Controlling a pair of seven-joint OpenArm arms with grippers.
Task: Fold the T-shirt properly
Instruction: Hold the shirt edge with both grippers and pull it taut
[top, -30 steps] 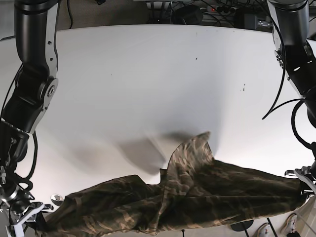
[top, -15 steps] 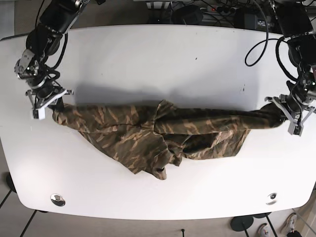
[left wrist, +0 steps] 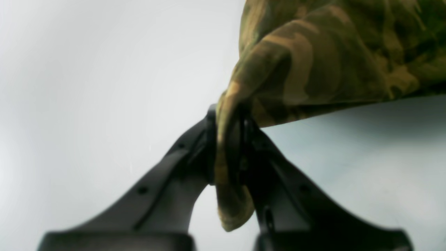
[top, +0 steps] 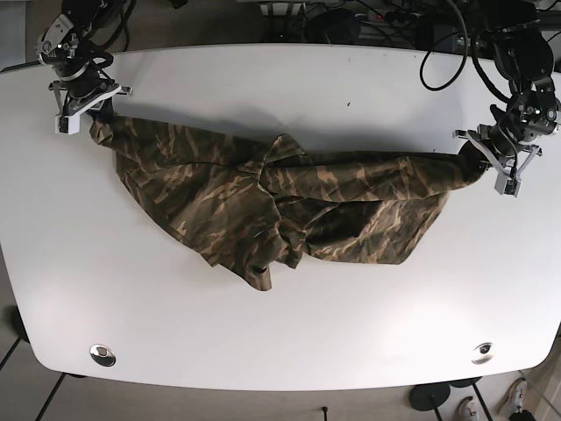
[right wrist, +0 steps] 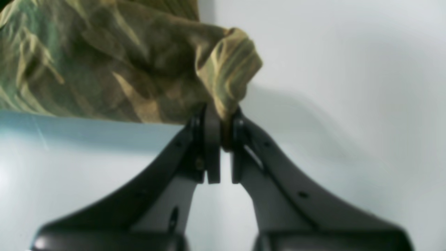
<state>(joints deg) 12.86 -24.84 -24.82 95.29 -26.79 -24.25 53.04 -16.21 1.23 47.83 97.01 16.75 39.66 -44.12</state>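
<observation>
The shirt lies bunched up across the white table, with no neat fold yet. The left gripper and the right gripper each pinch 1 end tight. Spreading flat and folding are still left.

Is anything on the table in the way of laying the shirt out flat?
Nothing visible. Both the left gripper and right gripper already pinch the T-shirt, and the white table around it shows only bare surface.

One T-shirt, two grippers, apparently one table.
</observation>
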